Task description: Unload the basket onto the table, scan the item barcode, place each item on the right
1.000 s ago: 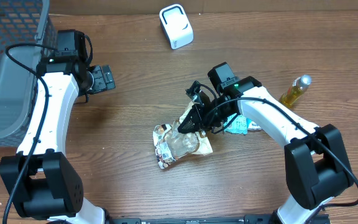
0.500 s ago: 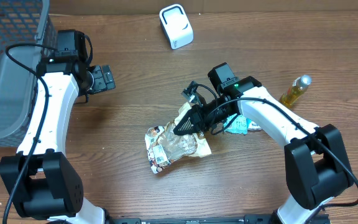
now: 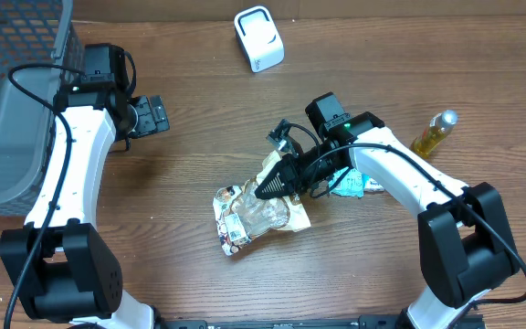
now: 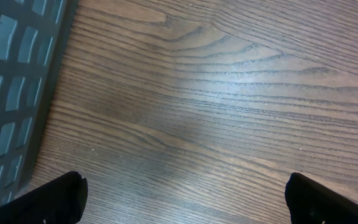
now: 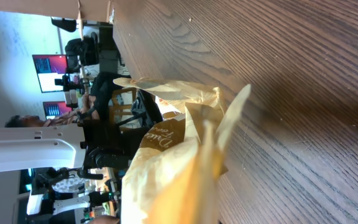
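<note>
The item is a crinkly clear and yellow snack packet (image 3: 252,213), tilted near the table's middle. My right gripper (image 3: 268,189) is shut on its upper right edge. In the right wrist view the yellow packet (image 5: 166,162) fills the lower middle and hides the fingers. What looks like a small barcode label shows at the packet's lower left in the overhead view. A white scanner (image 3: 258,38) stands at the back centre, well away from the packet. My left gripper (image 3: 158,114) hangs open beside the basket, holding nothing. In the left wrist view its dark fingertips (image 4: 61,196) stand wide apart over bare wood.
A grey mesh basket (image 3: 7,110) fills the left edge, and its wall (image 4: 11,93) shows in the left wrist view. A yellow bottle (image 3: 434,132) lies at the right. A teal and white packet (image 3: 350,185) rests under my right arm.
My right gripper dragged the packet a little to the left, then stopped for the last half second. The left arm has not moved.
</note>
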Tool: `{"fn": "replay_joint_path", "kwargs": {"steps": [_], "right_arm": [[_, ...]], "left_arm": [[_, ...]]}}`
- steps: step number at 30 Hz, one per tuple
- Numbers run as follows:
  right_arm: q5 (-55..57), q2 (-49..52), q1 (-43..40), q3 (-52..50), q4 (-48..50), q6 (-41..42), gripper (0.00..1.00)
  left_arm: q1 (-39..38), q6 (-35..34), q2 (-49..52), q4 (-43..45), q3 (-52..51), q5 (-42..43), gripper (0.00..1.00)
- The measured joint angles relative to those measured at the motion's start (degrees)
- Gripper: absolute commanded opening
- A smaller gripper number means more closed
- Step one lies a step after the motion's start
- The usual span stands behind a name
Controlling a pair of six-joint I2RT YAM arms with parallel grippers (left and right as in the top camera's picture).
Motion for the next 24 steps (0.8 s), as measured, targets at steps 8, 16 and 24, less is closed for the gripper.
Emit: {"fn": "replay_joint_path", "kwargs": {"steps": [8, 16, 24], "right_arm": [[0.0, 0.0, 0.0, 0.0, 0.0, -0.5, 0.04], [-0.5, 0.0, 0.0, 0.0, -0.1, -1.3, 0.04], [-0.6, 0.0, 0.0, 0.0, -0.1, -1.3, 0.04]], "left_arm": [[0.0, 0.0, 0.0, 0.0, 0.0, 0.0, 1.0], [0.0, 0.0, 0.0, 0.0, 0.0, 0.0, 1.0], [0.0, 0.0, 0.0, 0.0, 0.0, 0.0, 1.0]]}}
